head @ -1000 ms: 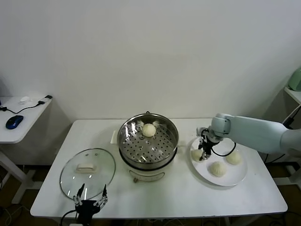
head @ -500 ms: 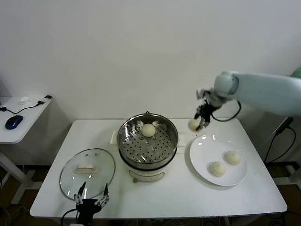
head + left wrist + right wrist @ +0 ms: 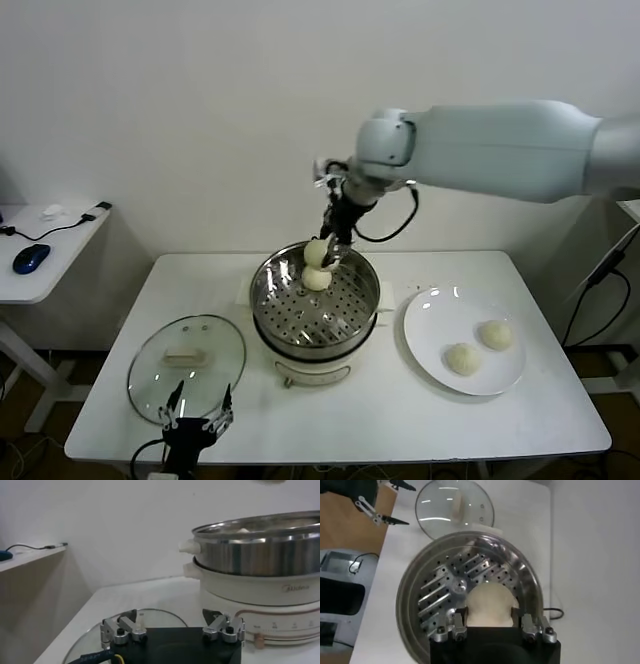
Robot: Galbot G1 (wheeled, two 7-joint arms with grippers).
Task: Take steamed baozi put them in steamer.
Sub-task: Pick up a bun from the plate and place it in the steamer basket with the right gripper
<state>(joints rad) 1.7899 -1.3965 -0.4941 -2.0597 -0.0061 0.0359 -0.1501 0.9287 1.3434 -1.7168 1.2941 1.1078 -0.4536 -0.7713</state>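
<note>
Left end effector (image 3: pixel 193 424): parked low at the near edge of the table (image 3: pixel 330 420), fingers spread, holding nothing; it waits out of the working lane, just in front of the lid
Glass lid (image 3: pixel 186 366): flat on the table, near left, beside the steamer; set aside so the pot mouth is open for loading
Plate (image 3: pixel 425 350): near right of the steamer; two baozi on plate (image 3: pixel 480 346) wait there, side by side, apart from each other
Steamer (image 3: pixel 314 296): centre of table, perforated tray exposed; one baozi in steamer (image 3: pixel 317 279) rests toward the far side of the tray
Right end effector (image 3: pixel 325 252): above the far part of the steamer, reaching in from the right, fingers pinching the carried baozi (image 3: pixel 490 604) at its two sides
Carried baozi: hangs over the tray, just above the seated one; whether they touch, cannot tell
Judgement: release wants an open patch of tray, or the bun may land on its neighbour and roll
</note>
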